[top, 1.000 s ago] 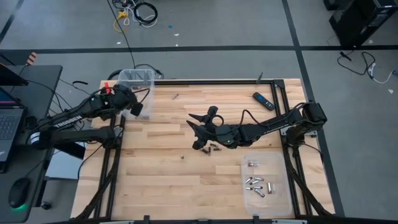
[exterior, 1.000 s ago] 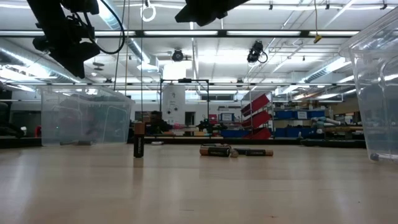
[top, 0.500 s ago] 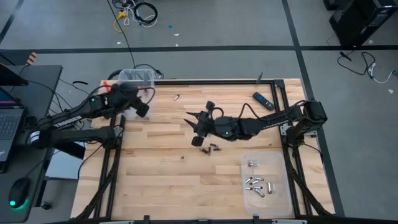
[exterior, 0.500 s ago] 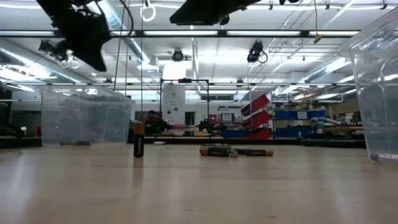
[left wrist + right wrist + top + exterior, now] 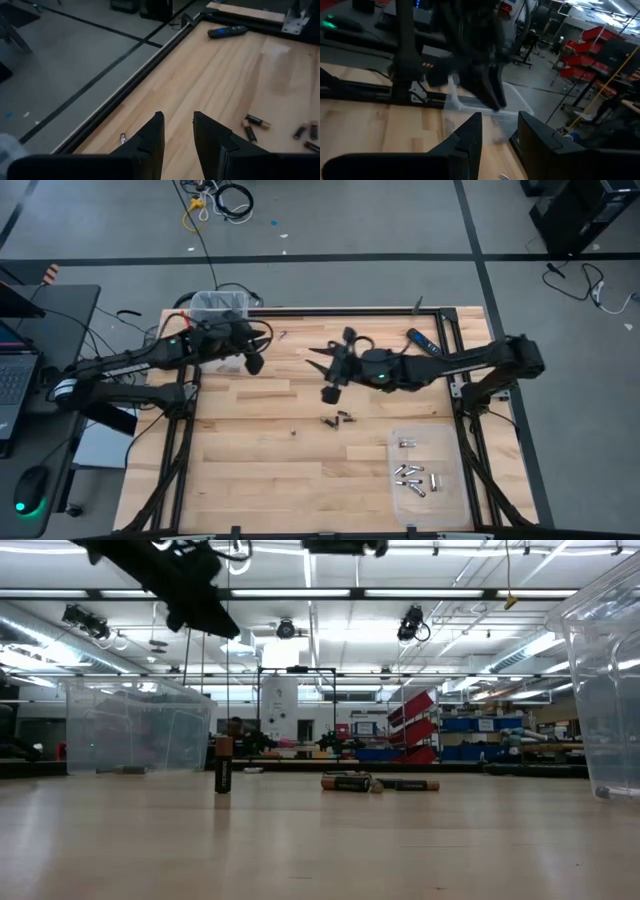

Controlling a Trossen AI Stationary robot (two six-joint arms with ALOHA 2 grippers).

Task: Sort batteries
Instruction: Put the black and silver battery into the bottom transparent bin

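High view: batteries [image 5: 337, 419] lie below the open, empty right hand [image 5: 327, 375]; left hand [image 5: 254, 361] also open.

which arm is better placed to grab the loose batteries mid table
Right, probably. The right gripper hangs just behind the loose batteries, fingers apart and empty. The left gripper is farther off, near the bin.

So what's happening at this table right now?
Two robot arms are sorting small batteries. Several silvery ones already lie in a clear tray, while a few dark batteries are loose mid-table. Both arms are raised: the left gripper is near a clear bin at the far left corner, and the right gripper is above the loose ones. Both sets of jaws look empty.
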